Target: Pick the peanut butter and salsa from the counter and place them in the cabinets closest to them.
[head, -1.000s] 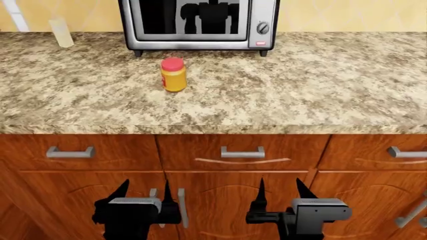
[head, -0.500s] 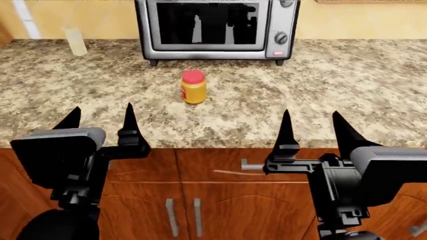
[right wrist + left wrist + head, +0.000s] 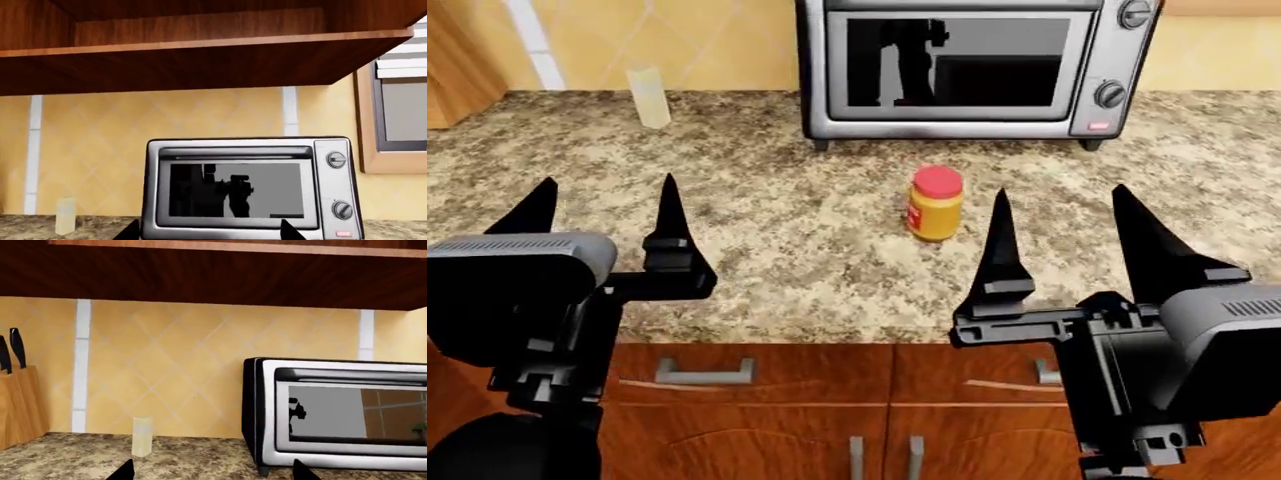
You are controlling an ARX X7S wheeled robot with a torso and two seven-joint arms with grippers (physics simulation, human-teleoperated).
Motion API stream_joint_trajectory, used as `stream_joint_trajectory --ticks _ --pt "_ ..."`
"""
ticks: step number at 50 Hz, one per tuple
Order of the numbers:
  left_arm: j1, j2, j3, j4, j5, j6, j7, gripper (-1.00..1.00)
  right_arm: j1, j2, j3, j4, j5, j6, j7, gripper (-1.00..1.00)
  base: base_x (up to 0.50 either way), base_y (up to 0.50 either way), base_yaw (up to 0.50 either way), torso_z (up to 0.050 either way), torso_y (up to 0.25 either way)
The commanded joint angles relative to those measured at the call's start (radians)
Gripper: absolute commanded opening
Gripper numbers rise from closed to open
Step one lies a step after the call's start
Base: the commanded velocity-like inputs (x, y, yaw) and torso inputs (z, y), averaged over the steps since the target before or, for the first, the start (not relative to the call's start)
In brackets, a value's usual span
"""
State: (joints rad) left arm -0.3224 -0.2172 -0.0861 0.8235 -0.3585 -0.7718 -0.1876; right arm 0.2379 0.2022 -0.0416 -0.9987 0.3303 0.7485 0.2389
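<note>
A small yellow-orange peanut butter (image 3: 934, 204) jar with a red lid stands upright on the speckled granite counter (image 3: 761, 230), just in front of a silver toaster oven (image 3: 974, 68) against the tiled wall. A pale, translucent shaker (image 3: 649, 97) sits well apart to the left, near a wooden knife block (image 3: 20, 407). The left gripper (image 3: 601, 215) and right gripper (image 3: 1061, 235) hover above the counter's front edge, fingers spread apart and empty. Nothing lies between them and the jar.

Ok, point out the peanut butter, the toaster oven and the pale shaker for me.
peanut butter (image 3: 934, 215), head view, on its yellow body below the red lid.
toaster oven (image 3: 235, 190), right wrist view, on the glass door.
pale shaker (image 3: 142, 436), left wrist view, mid-body.
</note>
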Motion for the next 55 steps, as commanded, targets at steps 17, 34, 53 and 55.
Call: stream_joint_trajectory --ticks 17,34,53,55 --pt "0.010 -0.025 0.048 0.006 0.015 0.016 -0.017 1.00 -0.006 0.070 -0.068 -0.034 -0.010 -0.062 0.040 1.00 0.48 0.11 0.00 0.000 0.000" --pt "0.011 -0.033 0.048 0.011 0.001 0.013 -0.025 1.00 0.138 0.108 -0.119 0.004 0.218 0.252 0.254 1.00 0.09 0.00 0.00 0.000 0.001" --pt "0.010 -0.040 0.047 0.013 -0.019 0.010 -0.031 1.00 0.129 0.081 -0.118 0.211 0.195 0.214 0.261 1.00 0.00 0.00 0.00 0.000 0.000" --pt "0.010 -0.040 0.048 0.012 -0.020 0.010 -0.032 1.00 0.129 0.080 -0.124 0.231 0.191 0.205 0.256 1.00 0.00 0.00 0.00 0.000 0.000"
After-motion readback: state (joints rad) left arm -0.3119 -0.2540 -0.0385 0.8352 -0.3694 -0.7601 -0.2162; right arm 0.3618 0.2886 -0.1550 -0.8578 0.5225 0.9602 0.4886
